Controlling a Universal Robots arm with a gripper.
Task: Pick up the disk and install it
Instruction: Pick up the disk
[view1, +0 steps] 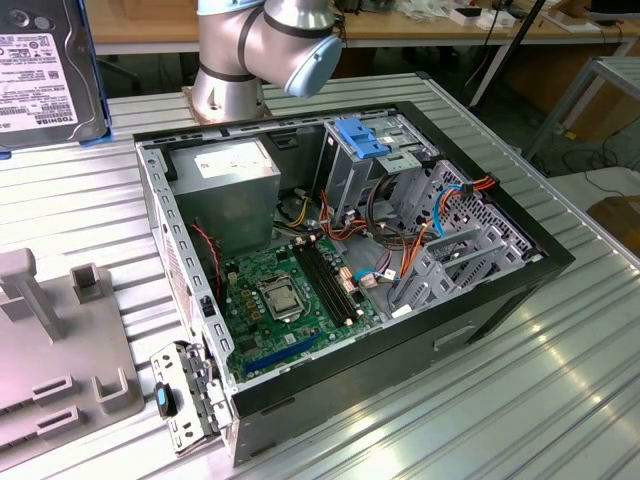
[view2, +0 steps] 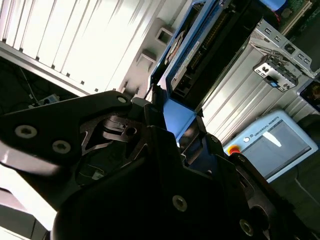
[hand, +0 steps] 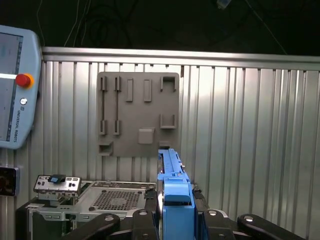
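We see the gripper (hand: 176, 226) clenched on the disk (hand: 171, 172), its jaws pressed against both sides of the bright blue caddy rail, which runs edge-on away from the camera in the first wrist view. In the second wrist view the same disk (view2: 200, 47) juts out past the gripper's (view2: 172, 127) black linkages. In the exterior view the disk (view1: 45, 70) hangs in the air at the exterior view's left, label facing us, well apart from the open computer case (view1: 480, 300). Beyond the disk in the first wrist view lies a ribbed metal table (hand: 250, 125) carrying a grey fixture plate (hand: 137, 115), with a teach pendant (hand: 15, 85) near the case. The arm (view1: 260, 50) rises behind the case, and wooden benches (view1: 150, 20) line the room beyond.
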